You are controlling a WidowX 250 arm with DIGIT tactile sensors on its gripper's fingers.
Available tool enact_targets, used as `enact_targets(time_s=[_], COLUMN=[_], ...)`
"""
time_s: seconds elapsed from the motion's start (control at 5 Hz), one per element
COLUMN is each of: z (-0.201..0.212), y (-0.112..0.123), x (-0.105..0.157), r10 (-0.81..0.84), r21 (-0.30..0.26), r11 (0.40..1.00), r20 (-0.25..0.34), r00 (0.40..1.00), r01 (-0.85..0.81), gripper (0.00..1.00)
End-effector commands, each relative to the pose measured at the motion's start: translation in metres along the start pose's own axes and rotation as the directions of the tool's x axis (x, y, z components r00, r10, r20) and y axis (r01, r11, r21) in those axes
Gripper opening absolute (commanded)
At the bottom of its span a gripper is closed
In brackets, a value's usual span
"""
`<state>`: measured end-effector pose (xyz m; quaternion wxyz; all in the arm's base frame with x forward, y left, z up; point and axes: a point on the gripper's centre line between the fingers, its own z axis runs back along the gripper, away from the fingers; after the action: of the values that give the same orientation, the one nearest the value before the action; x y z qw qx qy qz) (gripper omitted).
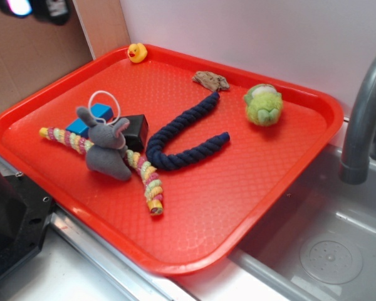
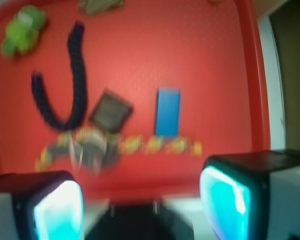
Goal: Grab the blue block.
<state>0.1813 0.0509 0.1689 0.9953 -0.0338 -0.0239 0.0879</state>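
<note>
In the blurred wrist view the gripper [image 2: 142, 207] sits at the bottom edge, its two cyan-padded fingers [image 2: 57, 210] spread wide with nothing between them, hanging over the near rim of the red tray [image 1: 238, 188].

Nearest on the tray in the exterior view lies a pastel-striped rope [image 1: 147, 179], running diagonally, with a grey plush mouse [image 1: 106, 147] sitting across its middle. Just behind the mouse is the blue block [image 1: 91, 120], lying flat on the tray, partly hidden by the mouse's ear and a white ring [image 1: 106, 99]. In the wrist view the blue block [image 2: 168, 111] lies just beyond the striped rope, clear of the gripper. The black block [image 1: 135, 130] is right beside it, touching the mouse.

A dark navy rope [image 1: 185, 138] curls in a U next to the black block. Farther back are a green plush ball [image 1: 263, 105], a small brown crumpled piece [image 1: 210, 79], and a yellow rubber duck [image 1: 136, 52] at the far rim.
</note>
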Motion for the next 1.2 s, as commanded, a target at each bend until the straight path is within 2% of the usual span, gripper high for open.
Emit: enact_targets(time_s=[0.0, 0.2, 0.4, 0.8, 1.0], z=[-0.042, -0.068, -0.090, -0.131, -0.149], y=[0.037, 0.035, 0.043, 0.036, 0.033], x=[-0.009, -0.010, 0.001, 0.005, 0.001], r10=[0.255, 0.280, 0.268, 0.231, 0.220], r21=[-0.043, -0.053, -0.045, 0.051, 0.085], r11=[0.967, 0.960, 0.963, 0.971, 0.971], r20=[0.201, 0.161, 0.115, 0.055, 0.029], r00=[0.946, 0.946, 0.956, 0.971, 0.975], r01=[-0.252, -0.275, -0.265, -0.234, -0.222], gripper=[1.00, 1.00, 1.00, 1.00, 0.80])
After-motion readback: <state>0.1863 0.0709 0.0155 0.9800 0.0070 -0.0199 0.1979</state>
